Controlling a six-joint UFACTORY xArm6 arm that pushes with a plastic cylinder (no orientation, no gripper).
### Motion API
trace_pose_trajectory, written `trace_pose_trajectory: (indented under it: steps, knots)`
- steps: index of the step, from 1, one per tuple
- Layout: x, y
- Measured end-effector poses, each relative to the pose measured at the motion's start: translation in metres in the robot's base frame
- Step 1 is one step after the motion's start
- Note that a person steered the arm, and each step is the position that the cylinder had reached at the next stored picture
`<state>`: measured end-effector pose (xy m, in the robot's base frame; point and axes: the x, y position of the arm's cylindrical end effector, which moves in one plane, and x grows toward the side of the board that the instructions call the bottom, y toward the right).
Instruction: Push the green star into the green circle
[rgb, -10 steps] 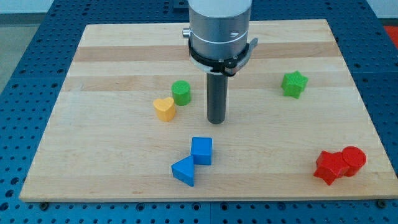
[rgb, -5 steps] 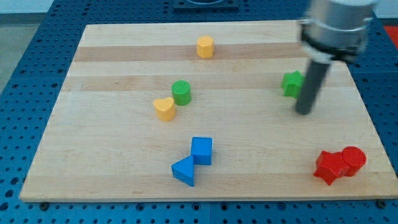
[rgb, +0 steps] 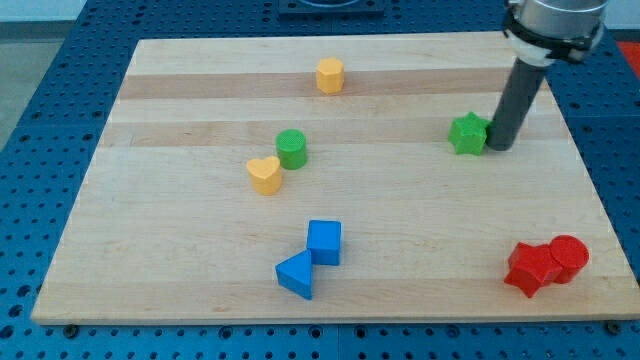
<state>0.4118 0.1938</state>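
The green star (rgb: 467, 134) lies at the view's right on the wooden board (rgb: 180, 240). My tip (rgb: 499, 146) stands right against the star's right side, touching it or nearly so. The green circle (rgb: 291, 148), a short green cylinder, stands left of the board's middle, far to the left of the star.
A yellow heart (rgb: 265, 174) lies just below-left of the green circle. A yellow hexagon-like block (rgb: 330, 75) is near the top. A blue cube (rgb: 324, 242) and blue triangle (rgb: 296, 275) sit at bottom centre. A red star (rgb: 530, 268) and red cylinder (rgb: 567, 258) sit at bottom right.
My tip swept from the board's middle to the right, passed below the green star, and now stands at the star's right side. The star has shifted slightly left.
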Motion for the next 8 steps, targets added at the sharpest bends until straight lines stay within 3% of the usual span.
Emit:
trace_pose_trajectory:
  steps: [2, 4, 8]
  knots:
    - [-0.003, -0.049]
    - [-0.031, -0.059]
    - [-0.031, -0.184]
